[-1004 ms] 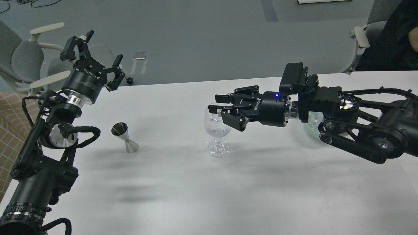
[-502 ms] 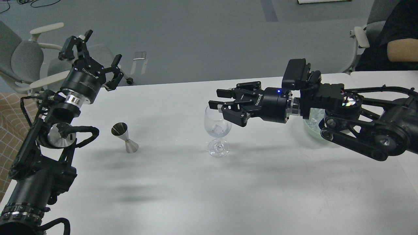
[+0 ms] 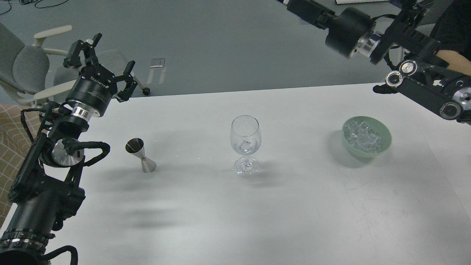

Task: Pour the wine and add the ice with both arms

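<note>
A clear wine glass (image 3: 245, 137) stands upright at the middle of the white table (image 3: 235, 221). It holds a little clear wine (image 3: 245, 150) at the bottom and an ice cube (image 3: 247, 142). A pale green bowl (image 3: 382, 146) to the right is filled with several ice cubes (image 3: 362, 135). My left gripper (image 3: 100, 55) is open and empty, raised over the table's far left corner. My right arm (image 3: 349, 25) is lifted high at the top right; its gripper is partly past the top edge, its fingertips out of view.
A silver jigger (image 3: 141, 155) stands upright left of the glass. Grey chairs (image 3: 25, 62) stand beyond the table's left corner. A person's bare arm (image 3: 454, 59) and a chair are at the far right behind my right arm.
My right arm has lifted from over the glass up and right, taking its gripper partly out of view and uncovering the bowl. An ice cube now sits in the glass. The left arm barely moved.
</note>
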